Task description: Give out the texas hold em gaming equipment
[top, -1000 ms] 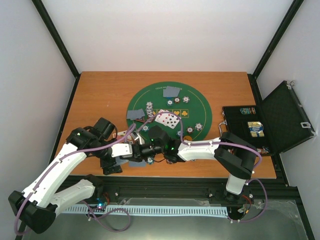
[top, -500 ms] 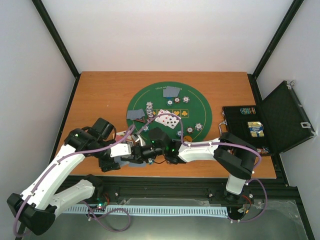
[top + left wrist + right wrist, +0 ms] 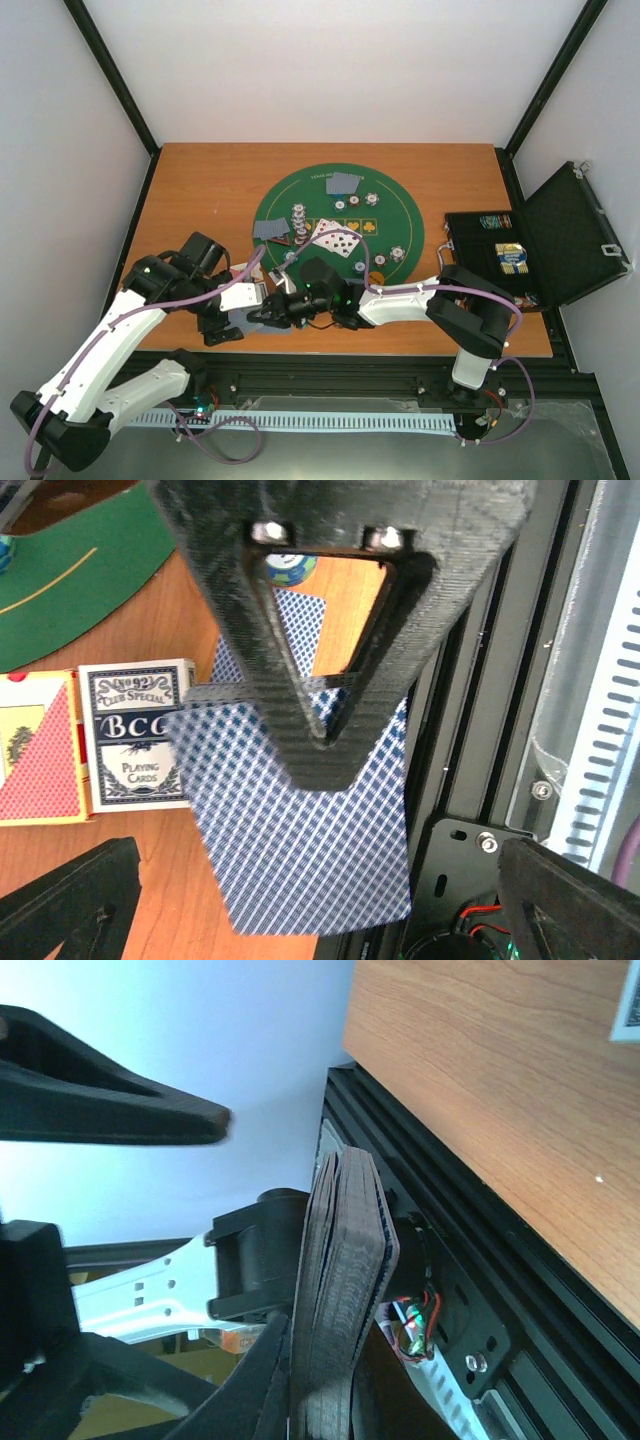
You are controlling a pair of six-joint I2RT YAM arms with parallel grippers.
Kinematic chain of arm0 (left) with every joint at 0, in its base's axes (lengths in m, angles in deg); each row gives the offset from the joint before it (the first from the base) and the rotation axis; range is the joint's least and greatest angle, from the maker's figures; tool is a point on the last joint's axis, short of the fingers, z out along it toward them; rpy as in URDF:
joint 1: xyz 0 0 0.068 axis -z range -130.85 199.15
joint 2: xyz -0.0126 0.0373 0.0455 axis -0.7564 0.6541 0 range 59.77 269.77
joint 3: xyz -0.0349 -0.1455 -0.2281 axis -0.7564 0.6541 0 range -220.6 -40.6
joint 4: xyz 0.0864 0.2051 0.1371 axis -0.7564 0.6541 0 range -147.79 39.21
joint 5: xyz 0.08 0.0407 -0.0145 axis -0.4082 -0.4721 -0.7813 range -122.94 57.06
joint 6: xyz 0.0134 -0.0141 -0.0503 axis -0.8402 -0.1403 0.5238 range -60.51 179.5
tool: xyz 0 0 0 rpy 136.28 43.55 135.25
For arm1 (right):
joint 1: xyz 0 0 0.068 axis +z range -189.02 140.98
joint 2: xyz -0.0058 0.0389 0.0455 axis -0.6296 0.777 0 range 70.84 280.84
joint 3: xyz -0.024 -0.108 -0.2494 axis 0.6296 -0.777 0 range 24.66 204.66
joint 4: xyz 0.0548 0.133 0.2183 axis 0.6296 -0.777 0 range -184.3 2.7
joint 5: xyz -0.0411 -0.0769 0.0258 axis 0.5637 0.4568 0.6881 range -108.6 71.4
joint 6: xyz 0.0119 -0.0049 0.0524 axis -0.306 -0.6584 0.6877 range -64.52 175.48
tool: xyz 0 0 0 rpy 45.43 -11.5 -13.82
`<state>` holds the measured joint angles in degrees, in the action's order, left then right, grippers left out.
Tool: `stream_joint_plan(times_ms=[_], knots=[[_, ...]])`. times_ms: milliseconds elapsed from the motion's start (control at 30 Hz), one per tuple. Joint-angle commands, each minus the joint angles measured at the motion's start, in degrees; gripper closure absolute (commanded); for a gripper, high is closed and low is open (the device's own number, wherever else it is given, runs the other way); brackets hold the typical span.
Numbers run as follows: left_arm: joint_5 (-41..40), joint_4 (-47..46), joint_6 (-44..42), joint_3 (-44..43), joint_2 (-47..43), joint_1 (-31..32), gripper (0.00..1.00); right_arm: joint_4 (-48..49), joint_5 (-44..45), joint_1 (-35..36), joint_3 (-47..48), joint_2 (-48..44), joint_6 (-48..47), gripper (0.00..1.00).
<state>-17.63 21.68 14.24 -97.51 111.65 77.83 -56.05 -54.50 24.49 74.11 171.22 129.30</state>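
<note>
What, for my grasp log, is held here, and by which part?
The right pincer pinches the card deck across its faces at one short end.

Shows smooth, grained wood on the table (image 3: 190, 200) and matt green cloth on the mat (image 3: 400, 205) at 12 o'clock. Looks thin, slightly glossy printed paper in the cards (image 3: 300, 860). Reads as rough, layered matt black plastic on the fingers (image 3: 440, 570), dull black metal along the rail (image 3: 470, 660) at 6 o'clock.

Left tool (image 3: 257, 297) and right tool (image 3: 272, 312) close together at the near table (image 3: 200, 200) edge, grey-blue cards (image 3: 249, 320) at their tips
</note>
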Motion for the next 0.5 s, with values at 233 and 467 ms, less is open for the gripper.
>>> stream_joint_plan(times_ms=[233,467], knots=[[3.9,1.9,-0.3,1.2,0.7,0.1,0.0,8.0,-1.6,-0.1,0.7,-5.0,-1.4,0.97],[3.1,0.0,-0.1,0.3,0.7,0.1,0.18,6.6,-1.3,-0.1,0.3,-3.8,-0.6,0.97]])
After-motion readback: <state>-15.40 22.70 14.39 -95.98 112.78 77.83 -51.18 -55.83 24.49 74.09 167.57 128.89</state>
